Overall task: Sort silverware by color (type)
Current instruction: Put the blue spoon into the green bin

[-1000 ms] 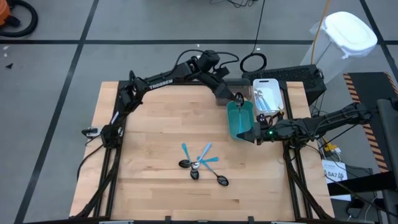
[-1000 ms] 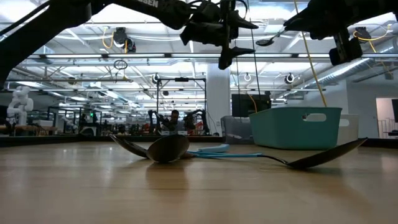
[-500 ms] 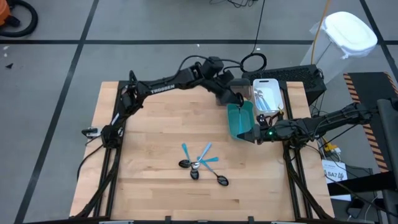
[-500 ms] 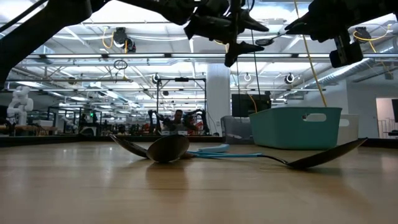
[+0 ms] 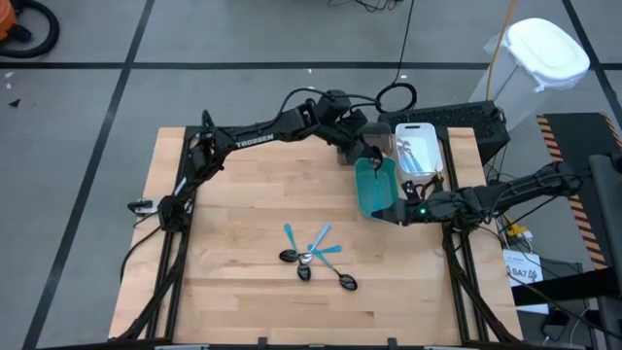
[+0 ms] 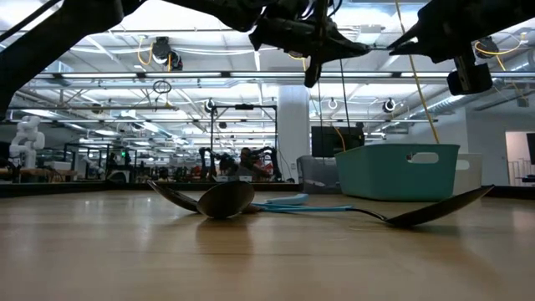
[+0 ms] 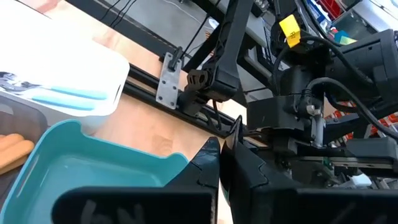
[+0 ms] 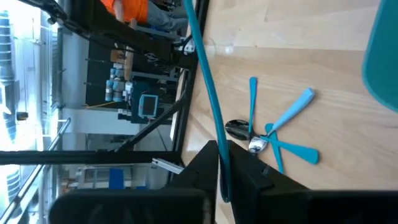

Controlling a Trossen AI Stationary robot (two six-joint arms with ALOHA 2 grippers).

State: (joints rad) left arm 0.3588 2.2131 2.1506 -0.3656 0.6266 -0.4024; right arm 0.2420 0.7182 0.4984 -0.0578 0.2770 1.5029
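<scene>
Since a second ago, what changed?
Left gripper closed over the teal bin's edge, shifting slightly. Unchanged: right gripper clamped on a thin teal piece, the utensil pile on the table, the bin.

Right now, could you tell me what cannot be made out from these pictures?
Inside of the teal bin: the left gripper covers part in the high view; its own wall hides it in the low view.
Gray bin: under the left arm in the high view; cut off by the left wrist view's edge, only orange handles showing.
Silverware pile: too small and overlapping to count in the high view.
</scene>
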